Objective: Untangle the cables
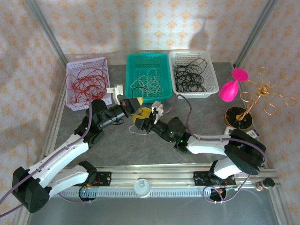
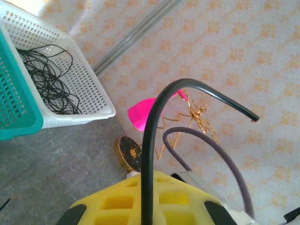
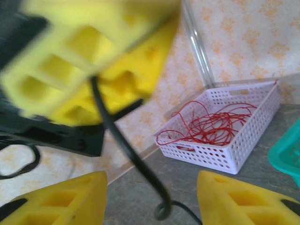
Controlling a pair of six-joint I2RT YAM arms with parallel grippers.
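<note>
The two arms meet nose to nose over the middle of the table (image 1: 122,151). The left claw (image 2: 147,211) is pressed together on a black cable (image 2: 151,131), pinching it partway along.

In the right wrist view the cable hangs from that claw, slants down and bends in a small curl, then runs on out of the bottom of the picture. The curl sits in the gap of the right claw (image 3: 151,187), whose fingers (image 3: 61,201) are spread to either side and do not touch it. So the cable's long run crosses the right claw's opening roughly end-on. I'd judge the right arm is the one placed to close on that lower part.

The left wrist view adds the other stretch, which arches out past the fingertips to a free cut end. Off to one side sits the white basket (image 2: 89,96) of black wires (image 2: 47,79). From overhead the cable shows as a dark curve between the claws.
</note>
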